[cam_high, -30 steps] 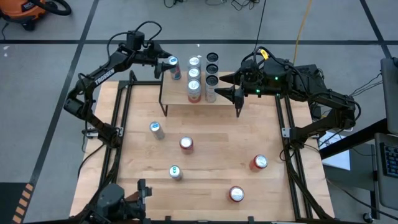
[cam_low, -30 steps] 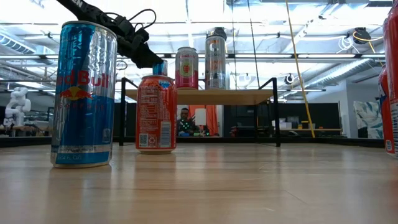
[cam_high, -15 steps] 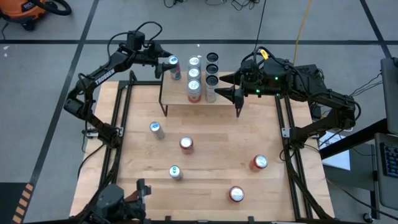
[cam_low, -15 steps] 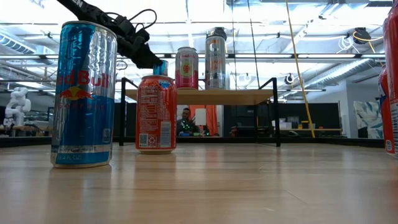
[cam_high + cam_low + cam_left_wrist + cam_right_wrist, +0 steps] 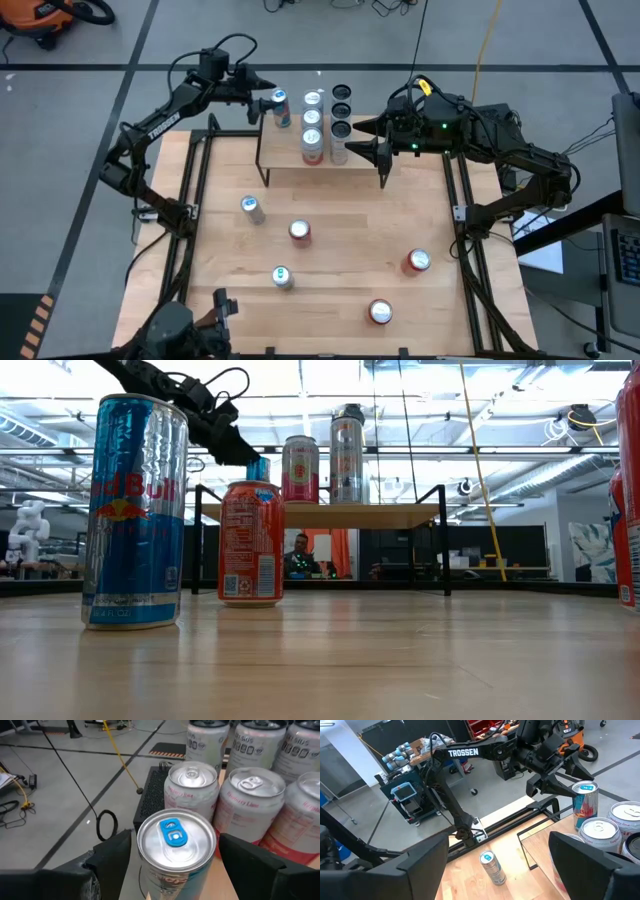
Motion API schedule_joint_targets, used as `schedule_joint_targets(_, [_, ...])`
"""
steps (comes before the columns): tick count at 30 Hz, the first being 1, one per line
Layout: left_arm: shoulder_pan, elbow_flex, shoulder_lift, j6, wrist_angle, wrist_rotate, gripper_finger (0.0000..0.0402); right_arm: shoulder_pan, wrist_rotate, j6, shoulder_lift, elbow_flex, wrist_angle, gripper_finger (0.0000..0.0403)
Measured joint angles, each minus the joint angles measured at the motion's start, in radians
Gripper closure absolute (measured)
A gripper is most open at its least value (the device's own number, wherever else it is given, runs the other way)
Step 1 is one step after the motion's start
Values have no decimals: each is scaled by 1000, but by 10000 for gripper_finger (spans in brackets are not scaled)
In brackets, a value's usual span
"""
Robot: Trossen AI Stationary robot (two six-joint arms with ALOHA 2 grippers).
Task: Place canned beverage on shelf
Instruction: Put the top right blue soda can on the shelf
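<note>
Just beside shelf (image 5: 290,155) edge, blue-tab can (image 5: 176,845) stands between open left gripper (image 5: 175,865) fingers.

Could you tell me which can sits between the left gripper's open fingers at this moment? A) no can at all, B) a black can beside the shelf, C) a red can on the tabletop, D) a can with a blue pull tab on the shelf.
D: the left gripper straddles the blue-tabbed can, which stands on the shelf, fingers apart on either side.

Dark arms (image 5: 160,120), white TROSSEN lettering, black cables.
</note>
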State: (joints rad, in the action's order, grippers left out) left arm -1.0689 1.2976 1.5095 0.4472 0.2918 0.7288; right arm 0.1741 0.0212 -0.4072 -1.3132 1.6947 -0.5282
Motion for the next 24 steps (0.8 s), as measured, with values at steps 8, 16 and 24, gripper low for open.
schedule_joint_targets(8, [11,0,-26,-85,16,-52,105,1,0,6,0,0,0,80])
schedule_joint_targets(16, [90,-1,-38,-178,30,-203,105,1,3,9,0,0,0,80])
schedule_joint_targets(24, [149,-1,-38,-177,31,-315,105,1,3,12,0,0,0,80])
